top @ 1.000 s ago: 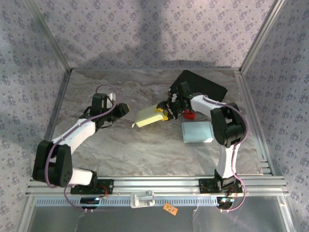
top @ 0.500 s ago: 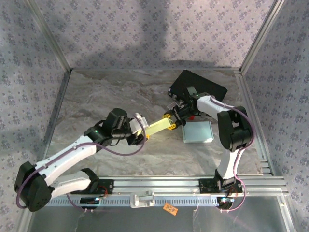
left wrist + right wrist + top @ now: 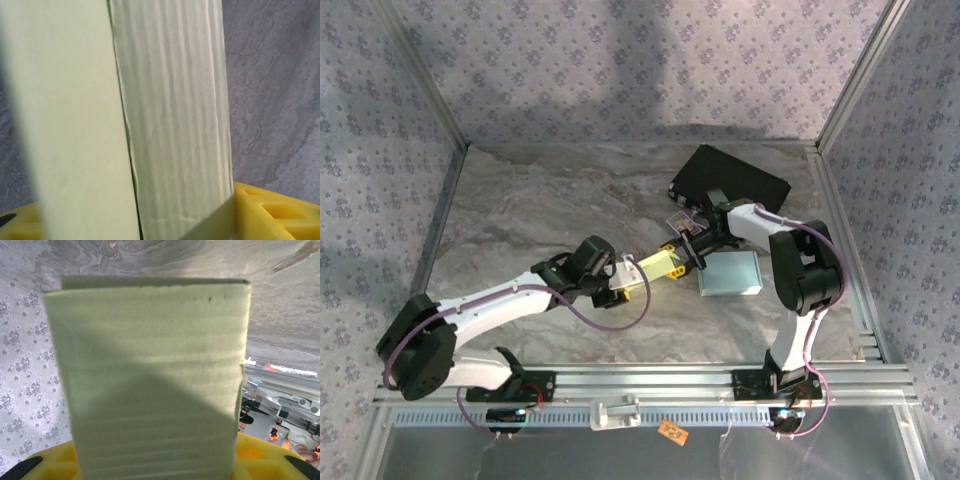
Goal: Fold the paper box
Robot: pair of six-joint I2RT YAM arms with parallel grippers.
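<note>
The paper box (image 3: pixel 655 265) is a pale yellow-green folded tube, lifted between both arms near the table's middle. My right gripper (image 3: pixel 682 248) is shut on its right end. In the right wrist view the box (image 3: pixel 150 385) stands across the yellow fingers (image 3: pixel 272 457). My left gripper (image 3: pixel 623 285) is at the box's left end. In the left wrist view the box (image 3: pixel 170 115) lies between the yellow fingers (image 3: pixel 272 212), and the right finger touches its edge. Whether the left fingers press on it I cannot tell.
A black tray (image 3: pixel 732 180) lies at the back right. A pale blue-grey box (image 3: pixel 728 273) rests on the table just right of the grippers. A small card (image 3: pixel 680 222) lies by the right wrist. Metal frame posts and patterned walls border the marble table (image 3: pixel 520 200).
My left arm has swung from the left side of the table to the box's left end, and its jaws have widened. The right gripper keeps its hold; the box has shifted slightly right.
</note>
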